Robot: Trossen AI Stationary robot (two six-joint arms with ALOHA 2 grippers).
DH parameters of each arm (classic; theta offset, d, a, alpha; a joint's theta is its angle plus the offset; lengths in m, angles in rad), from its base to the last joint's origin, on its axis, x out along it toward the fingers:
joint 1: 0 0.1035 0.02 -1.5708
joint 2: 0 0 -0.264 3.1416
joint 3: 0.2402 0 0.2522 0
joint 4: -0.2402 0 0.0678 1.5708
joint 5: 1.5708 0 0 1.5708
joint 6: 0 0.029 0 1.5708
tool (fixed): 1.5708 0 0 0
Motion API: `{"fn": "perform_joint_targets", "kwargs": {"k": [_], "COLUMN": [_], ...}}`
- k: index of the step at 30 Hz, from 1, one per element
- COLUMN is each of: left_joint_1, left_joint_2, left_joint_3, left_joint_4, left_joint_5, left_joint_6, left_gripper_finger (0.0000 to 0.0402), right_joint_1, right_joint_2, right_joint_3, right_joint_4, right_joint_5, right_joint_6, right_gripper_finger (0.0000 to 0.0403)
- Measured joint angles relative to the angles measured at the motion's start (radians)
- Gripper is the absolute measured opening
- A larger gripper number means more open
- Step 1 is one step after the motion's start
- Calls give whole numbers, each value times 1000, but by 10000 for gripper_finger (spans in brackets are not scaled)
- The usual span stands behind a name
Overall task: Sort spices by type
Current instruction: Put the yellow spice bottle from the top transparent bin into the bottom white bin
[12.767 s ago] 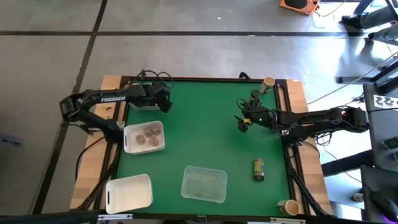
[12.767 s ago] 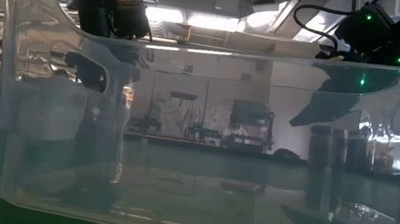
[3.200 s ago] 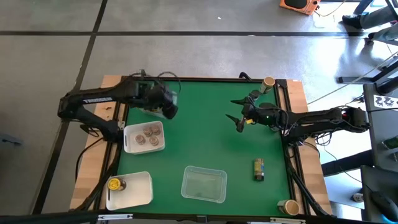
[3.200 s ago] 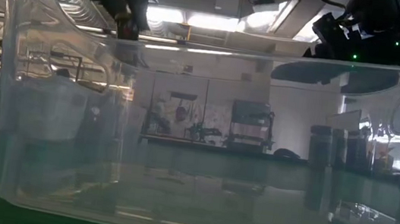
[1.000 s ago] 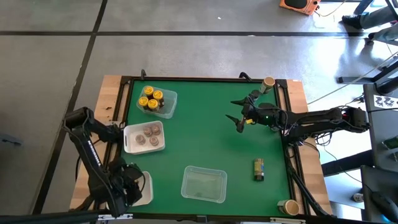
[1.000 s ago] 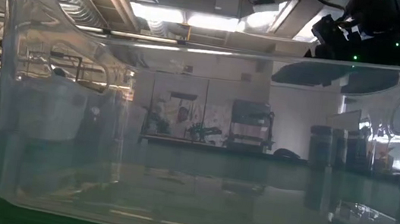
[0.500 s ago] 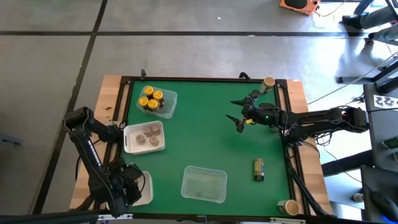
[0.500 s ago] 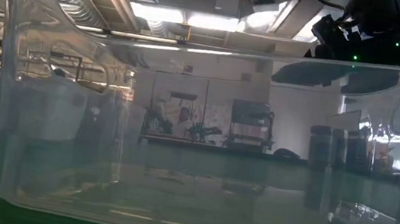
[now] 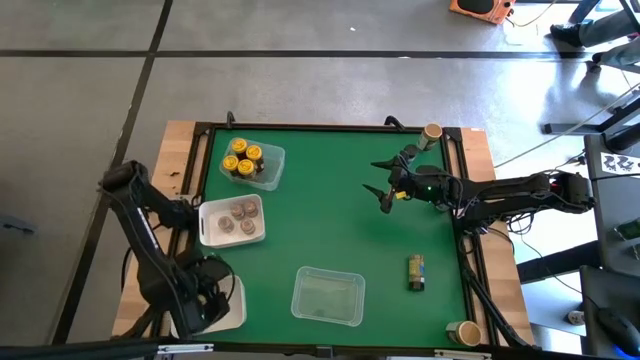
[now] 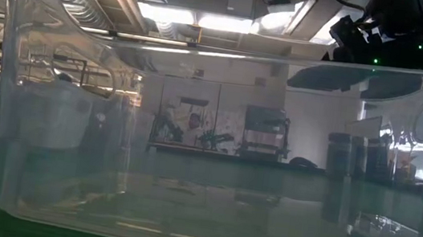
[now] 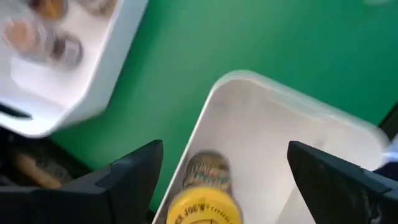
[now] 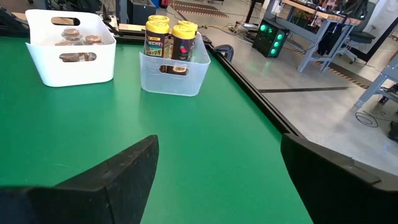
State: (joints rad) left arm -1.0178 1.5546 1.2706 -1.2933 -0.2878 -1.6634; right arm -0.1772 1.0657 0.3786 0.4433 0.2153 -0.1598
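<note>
Your left gripper point(image 11: 219, 180) hangs over the white tray point(image 11: 298, 143) at the near left corner of the green tabletop point(image 9: 330, 220), fingers point(image 11: 134, 177) spread wide and holding nothing. Directly between them, inside that tray, stands one yellow-lidded spice jar point(image 11: 202, 205), close against the tray's wall. In the high view the left arm hides most of this tray point(image 9: 232, 300).

Your right gripper point(image 9: 388, 190) is held above the far right part of the tabletop, fingers point(image 12: 118, 168) also wide apart and empty, pointing across toward the left side.

Beyond it, you see a small clear tray point(image 9: 262, 170) near the far left corner holding four yellow-lidded jars point(image 9: 240, 158) standing upright. Just nearer, a white tray point(image 9: 232, 222) holds brown-lidded jars point(image 9: 240, 212). A larger clear tray point(image 9: 327, 296) sits at the near middle, nothing visible inside it. One more jar point(image 9: 415, 271) lies on its side on the tabletop near the right edge, apart from every tray.
</note>
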Motion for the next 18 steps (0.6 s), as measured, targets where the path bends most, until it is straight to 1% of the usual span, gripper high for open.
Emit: {"fn": "perform_joint_targets", "kwargs": {"k": [4, 7, 12, 15, 18], "left_joint_1": [53, 106, 196, 263, 352], "left_joint_2": [-70, -119, -162, -162, -162], "left_joint_3": [15, 20, 20, 20, 20], "left_joint_4": [0, 16, 93, 111, 106], "left_joint_5": [-92, -208, -367, -418, -437], "left_joint_6": [19, 55, 212, 308, 399], "left_gripper_finger": [340, 340, 340, 340, 340], "right_joint_1": [0, 0, 0, 0, 0], "right_joint_2": [0, 0, 0, 0, 0], "right_joint_3": [0, 0, 0, 0, 0], "right_joint_4": [0, 0, -10, -13, -13], "right_joint_5": [0, 0, 0, 0, 0], "right_joint_6": [-4, -6, -6, -6, -6], "right_gripper_finger": [337, 337, 337, 337, 337]}}
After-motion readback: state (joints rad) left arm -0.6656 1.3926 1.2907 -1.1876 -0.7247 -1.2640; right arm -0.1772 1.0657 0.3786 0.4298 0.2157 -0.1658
